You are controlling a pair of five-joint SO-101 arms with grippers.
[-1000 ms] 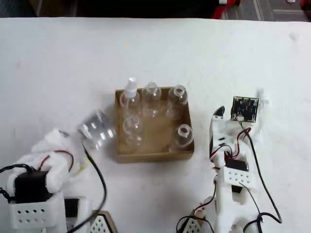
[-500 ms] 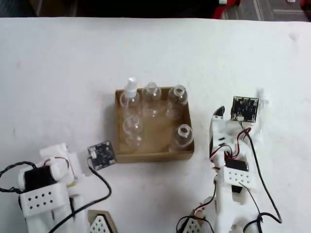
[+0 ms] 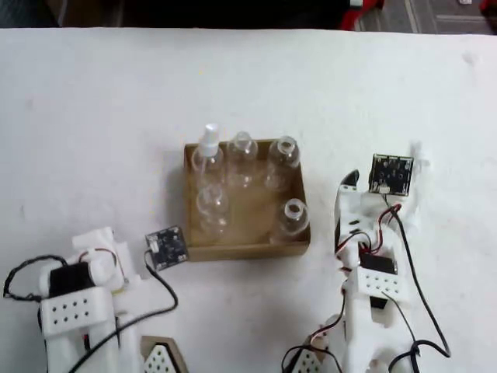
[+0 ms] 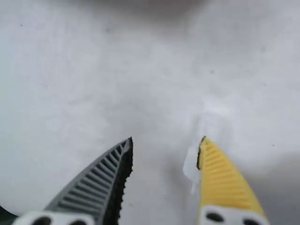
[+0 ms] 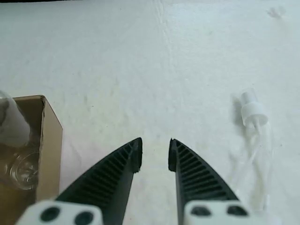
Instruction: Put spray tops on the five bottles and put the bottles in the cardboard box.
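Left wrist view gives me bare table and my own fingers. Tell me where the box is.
Observer: In the high view the box sits mid-table, ahead and right of your arm, with five bottles standing in it.
Operator: Say how many are capped.
Observer: One. The back-left bottle wears a spray top; the other four necks are bare.
Operator: Find me a loose top.
Observer: One loose top lies on the table beyond the right fingers, on the side away from the box. Those fingers are open and empty.
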